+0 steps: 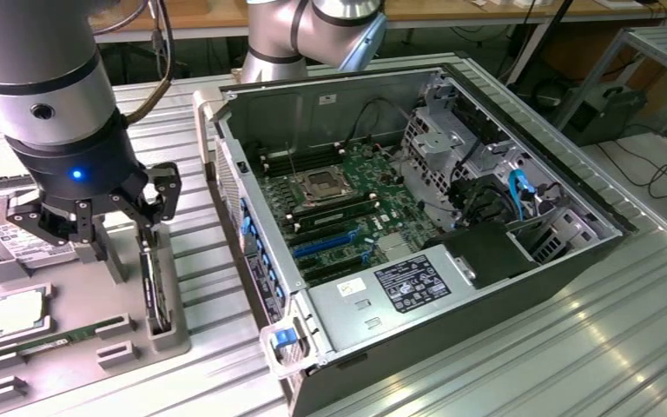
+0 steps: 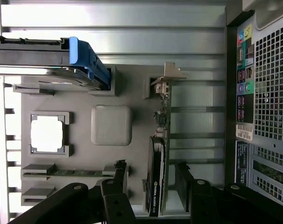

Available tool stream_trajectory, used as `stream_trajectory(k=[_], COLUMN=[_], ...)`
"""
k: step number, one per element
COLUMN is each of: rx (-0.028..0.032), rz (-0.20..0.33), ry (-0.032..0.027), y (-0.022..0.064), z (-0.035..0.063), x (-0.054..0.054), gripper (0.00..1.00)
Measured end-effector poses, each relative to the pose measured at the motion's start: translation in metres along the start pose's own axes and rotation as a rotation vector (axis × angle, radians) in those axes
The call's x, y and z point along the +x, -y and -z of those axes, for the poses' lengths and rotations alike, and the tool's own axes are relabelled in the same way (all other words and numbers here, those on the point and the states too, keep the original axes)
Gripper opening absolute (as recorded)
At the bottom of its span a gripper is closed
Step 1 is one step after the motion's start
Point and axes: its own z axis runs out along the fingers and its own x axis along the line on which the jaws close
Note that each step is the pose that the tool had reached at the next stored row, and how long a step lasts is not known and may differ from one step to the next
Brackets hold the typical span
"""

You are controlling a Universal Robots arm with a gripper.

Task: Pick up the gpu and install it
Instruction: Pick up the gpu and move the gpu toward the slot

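The gpu is a thin dark card that stands on its edge in a slot of the grey fixture tray, at the exterior view's left. In the wrist view the gpu shows its pale metal bracket at the far end. My gripper hangs just above the card and is open. Seen from the wrist, my gripper has one dark finger on each side of the card's near end, with a gap to each. Nothing is held.
The open computer case lies to the exterior view's right of the tray, motherboard and blue slots exposed. The tray also holds a hard drive with a blue handle, a processor and a green memory stick.
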Motion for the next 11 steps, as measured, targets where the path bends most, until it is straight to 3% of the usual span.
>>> stream_trajectory(k=[11], rx=[0.0001], rz=[0.0], ry=[0.0], y=[0.0006], z=[-0.015], x=[0.0], gripper=[0.54])
